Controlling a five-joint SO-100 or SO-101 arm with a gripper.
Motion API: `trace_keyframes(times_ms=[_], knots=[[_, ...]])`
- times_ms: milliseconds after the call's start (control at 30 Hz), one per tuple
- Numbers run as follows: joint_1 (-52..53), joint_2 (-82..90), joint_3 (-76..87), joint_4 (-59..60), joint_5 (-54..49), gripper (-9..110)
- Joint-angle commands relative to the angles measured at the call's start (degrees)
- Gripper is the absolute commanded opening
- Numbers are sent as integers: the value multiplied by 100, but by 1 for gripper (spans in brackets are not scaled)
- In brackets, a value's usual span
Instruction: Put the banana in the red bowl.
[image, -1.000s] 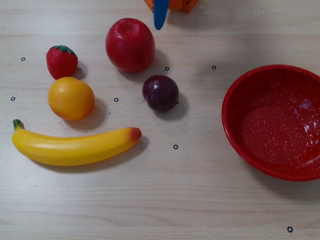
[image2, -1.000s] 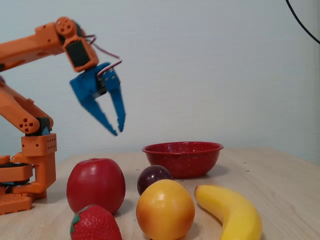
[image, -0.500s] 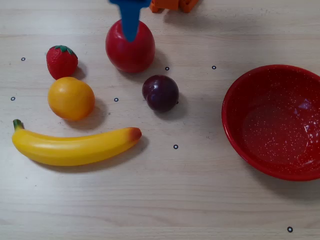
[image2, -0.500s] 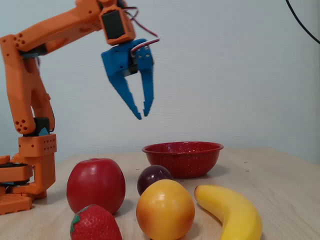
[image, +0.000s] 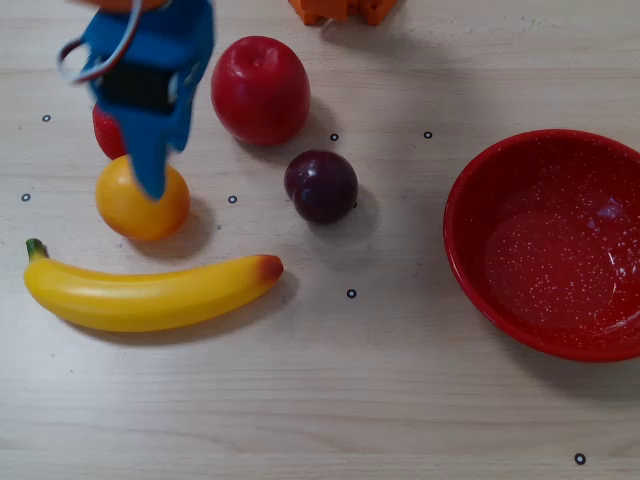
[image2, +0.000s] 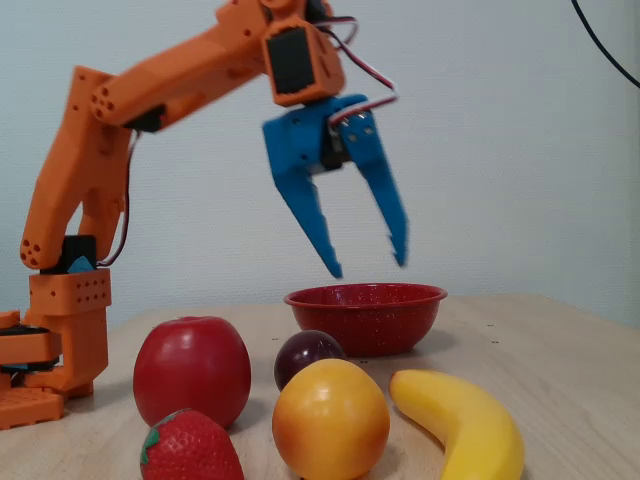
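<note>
The yellow banana (image: 150, 292) lies flat on the table at the lower left of the overhead view, green stem to the left. In the fixed view it (image2: 462, 422) lies at the front right. The red bowl (image: 470, 260) stands empty at the right; in the fixed view it (image2: 366, 315) is at the back centre. My blue gripper (image2: 368, 267) is open and empty, held high above the fruits. In the overhead view it (image: 150, 185) hangs over the orange fruit, above and apart from the banana.
A round orange fruit (image: 142, 203), a red apple (image: 260, 89), a dark plum (image: 320, 186) and a strawberry (image2: 190, 446) lie near the banana. The orange arm base (image2: 55, 340) stands at the left of the fixed view.
</note>
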Motion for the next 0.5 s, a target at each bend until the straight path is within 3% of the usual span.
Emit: trace_keyframes(times_ms=[0,267,467], knots=[[-149,44,-984,141,202,23],[-281,-1160,-2224,211,413,41],[-369,-1758,-2689,158,536,47]])
